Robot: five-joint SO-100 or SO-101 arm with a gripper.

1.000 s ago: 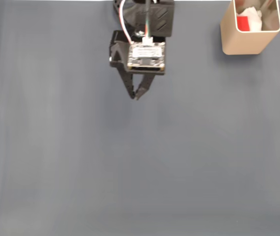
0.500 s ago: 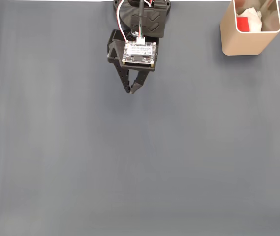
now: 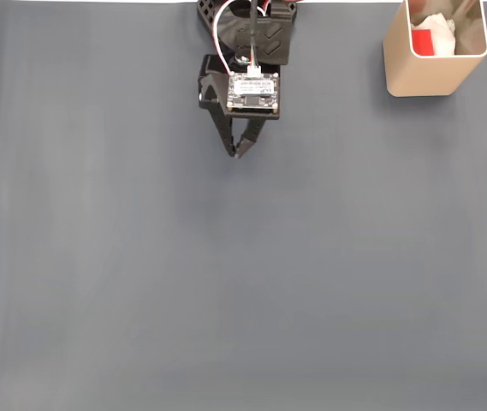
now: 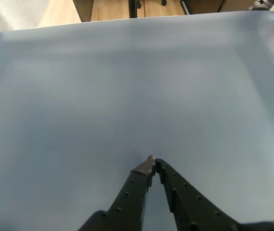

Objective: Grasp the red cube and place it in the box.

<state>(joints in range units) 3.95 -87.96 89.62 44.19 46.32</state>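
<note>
Grey table cover (image 3: 226, 282); possibly wooden floor (image 4: 112, 8).

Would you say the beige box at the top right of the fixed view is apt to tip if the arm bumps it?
Possibly. The box looks tall with thin walls, so probably light and easy to slide or tip. The red cube and white material inside may steady it slightly. The gripper, shut, is far away.

The arm (image 3: 245, 51) points downward in the fixed view, jaws closed
</note>
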